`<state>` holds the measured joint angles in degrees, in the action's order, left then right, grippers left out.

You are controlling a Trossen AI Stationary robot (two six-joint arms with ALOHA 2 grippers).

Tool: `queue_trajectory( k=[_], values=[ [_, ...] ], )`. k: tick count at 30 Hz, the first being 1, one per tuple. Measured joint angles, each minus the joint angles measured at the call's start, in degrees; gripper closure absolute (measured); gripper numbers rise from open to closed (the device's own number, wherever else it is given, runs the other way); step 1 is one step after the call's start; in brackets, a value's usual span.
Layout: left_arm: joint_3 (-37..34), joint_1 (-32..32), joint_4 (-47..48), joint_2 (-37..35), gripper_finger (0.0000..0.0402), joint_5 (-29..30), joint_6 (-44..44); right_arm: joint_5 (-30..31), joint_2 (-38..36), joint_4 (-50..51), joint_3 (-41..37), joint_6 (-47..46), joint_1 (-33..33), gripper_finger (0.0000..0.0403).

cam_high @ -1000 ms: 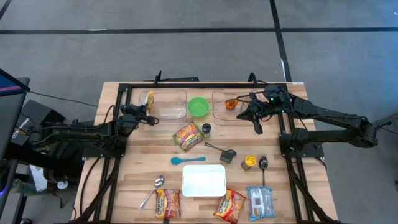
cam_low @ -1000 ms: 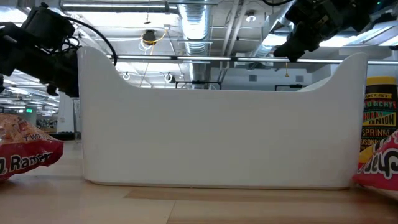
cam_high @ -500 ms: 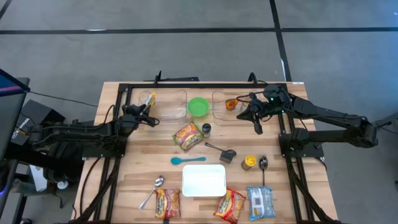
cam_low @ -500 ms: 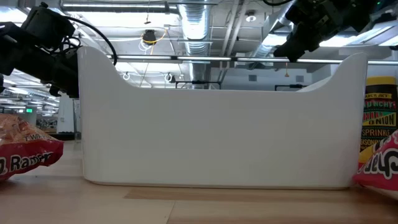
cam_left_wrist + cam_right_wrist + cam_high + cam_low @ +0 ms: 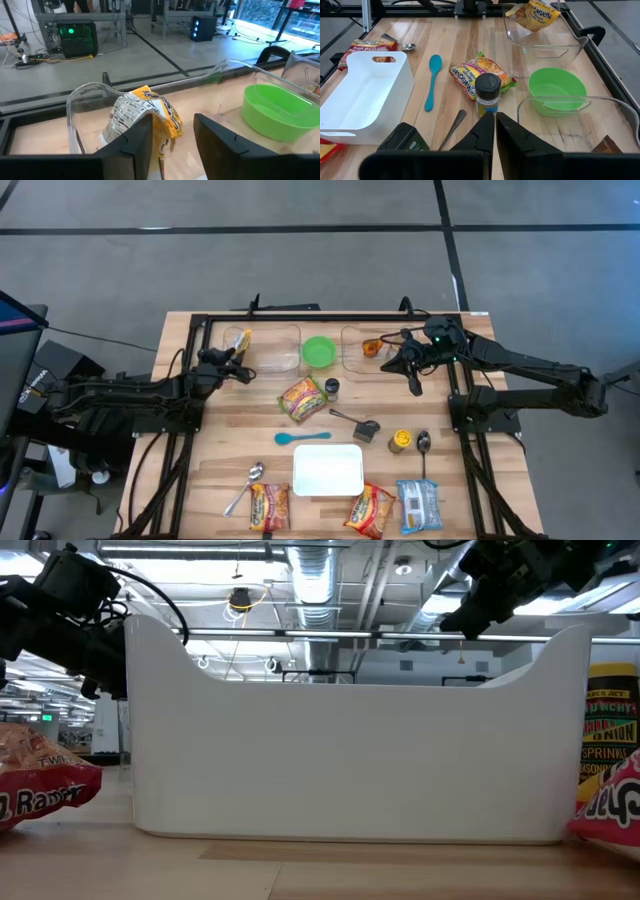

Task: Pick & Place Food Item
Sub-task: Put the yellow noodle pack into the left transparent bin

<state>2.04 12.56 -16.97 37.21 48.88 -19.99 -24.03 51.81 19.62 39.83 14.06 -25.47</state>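
A yellow food packet [image 5: 145, 107] stands on end in the left clear container [image 5: 272, 348], leaning into its corner; from above the packet [image 5: 240, 338] shows at that container's left end. My left gripper [image 5: 172, 140] is open just on the near side of the packet, level with the container's rim [image 5: 80, 100]; in the high view it [image 5: 238, 365] sits by the container's near left corner. My right gripper [image 5: 495, 125] is shut and empty, hanging above the table near the right clear container [image 5: 362, 348]. My left gripper stands open with one finger [image 5: 135, 137] in front of the packet's side. Whether that finger touches the packet, I cannot tell. The packet rests inside the container by itself.
A green bowl [image 5: 319, 351] sits between the two clear containers. A ramen packet [image 5: 303, 398], a spice jar [image 5: 331, 388], a teal spoon [image 5: 300, 437] and a white bin [image 5: 328, 470] lie mid-table. More packets and spoons line the near edge.
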Motion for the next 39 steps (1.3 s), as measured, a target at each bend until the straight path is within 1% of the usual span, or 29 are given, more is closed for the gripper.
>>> queue_trajectory(
  k=[5,7,12,22,27,31,39],
  values=[
    [0.0,0.0,-0.1,-0.1,0.0224,-0.2,0.0,0.0,0.0,0.0,0.0,0.0,0.0,0.039],
    [0.0,0.0,-0.2,-0.1,0.0211,-1.3,0.0,0.0,0.0,0.0,0.0,0.0,0.0,0.039],
    [0.0,0.0,-2.0,-0.1,0.0197,-2.4,0.0,0.0,0.0,0.0,0.0,-0.1,0.0,0.039],
    [0.1,0.0,-3.7,-0.1,0.0209,-2.6,0.0,0.0,0.0,0.0,0.0,-0.1,0.0,0.039],
    [0.1,0.0,-3.7,-0.1,0.0219,-4.4,0.0,0.0,0.0,0.0,0.0,-0.1,0.0,0.039],
    [0.1,0.0,-3.7,-0.1,0.0226,-4.4,0.0,0.0,0.0,0.0,0.0,-0.1,0.0,0.039],
    [0.2,-0.6,-4.2,-1.2,0.0225,-4.4,0.1,0.0,0.0,0.0,0.0,-0.1,0.0,0.039]
  ],
)
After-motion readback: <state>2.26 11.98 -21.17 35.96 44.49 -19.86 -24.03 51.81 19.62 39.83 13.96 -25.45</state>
